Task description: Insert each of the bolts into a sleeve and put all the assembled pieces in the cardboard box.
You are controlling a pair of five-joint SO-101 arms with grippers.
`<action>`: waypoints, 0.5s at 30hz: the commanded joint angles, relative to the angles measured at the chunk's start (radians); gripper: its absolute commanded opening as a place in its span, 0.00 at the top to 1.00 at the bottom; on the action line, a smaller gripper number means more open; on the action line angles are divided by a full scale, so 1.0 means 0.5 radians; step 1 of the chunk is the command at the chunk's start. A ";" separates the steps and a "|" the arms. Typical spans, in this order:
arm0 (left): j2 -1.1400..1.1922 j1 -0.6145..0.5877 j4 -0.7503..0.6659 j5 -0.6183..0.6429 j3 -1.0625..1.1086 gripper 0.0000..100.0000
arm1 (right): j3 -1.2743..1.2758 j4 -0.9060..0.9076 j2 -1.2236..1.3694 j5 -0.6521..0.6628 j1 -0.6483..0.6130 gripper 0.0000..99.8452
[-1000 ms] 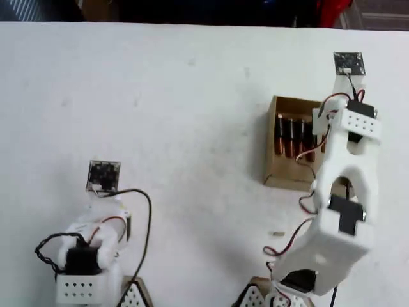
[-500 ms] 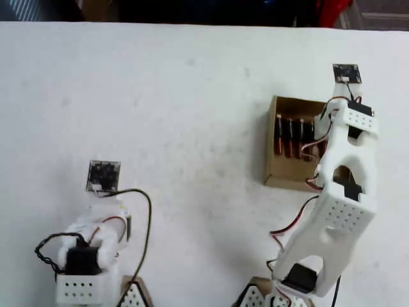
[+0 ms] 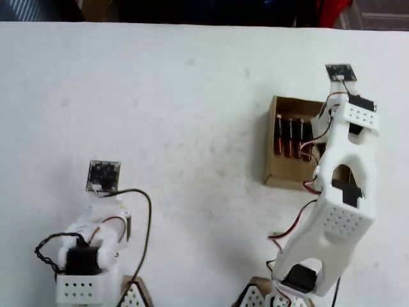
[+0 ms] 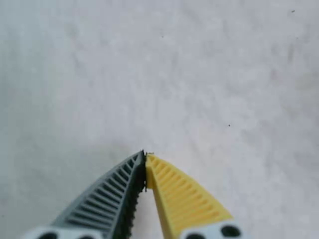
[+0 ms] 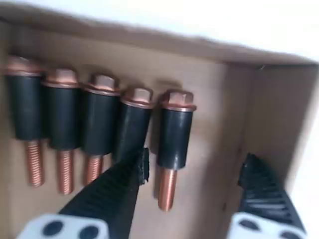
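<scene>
So the right tool [image 5: 195, 162] hangs with its two black fingers [image 5: 119, 189] spread wide and nothing gripped, low inside the cardboard box [image 5: 269, 109]. Beneath it five assembled pieces [image 5: 99, 119] lie side by side in a row on the box floor. Each is a copper bolt [image 5: 168, 186] pushed through a black sleeve [image 5: 175, 132], with the hexagonal heads all toward the same box wall. The end piece of the row shows between the open fingers, close to one of them. From above, the right arm [image 3: 342, 192] stretches over one side of the box. The left tool [image 4: 145, 157] has its grey and yellow fingers pressed together on nothing, over bare white desk [image 4: 199, 74], and the left arm [image 3: 89, 243] sits folded well apart from the box
</scene>
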 commanded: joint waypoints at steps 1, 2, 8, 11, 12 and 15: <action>-0.011 -0.011 0.028 -0.021 -0.006 0.98 | -0.077 0.084 -0.278 0.018 -0.051 0.73; -0.011 -0.011 0.028 -0.021 -0.006 0.98 | -0.077 0.115 -0.324 0.018 -0.060 0.73; -0.011 -0.011 0.028 -0.021 -0.006 0.98 | -0.077 0.348 -0.615 0.015 -0.155 0.73; -0.011 0.002 0.028 -0.018 -0.006 0.98 | -0.077 0.486 -0.784 0.015 -0.235 0.74; -0.011 0.002 0.028 -0.018 -0.006 0.98 | -0.077 0.529 -0.839 0.015 -0.259 0.76; -0.011 0.002 0.028 -0.012 -0.006 0.98 | -0.068 0.634 -1.002 0.015 -0.336 0.84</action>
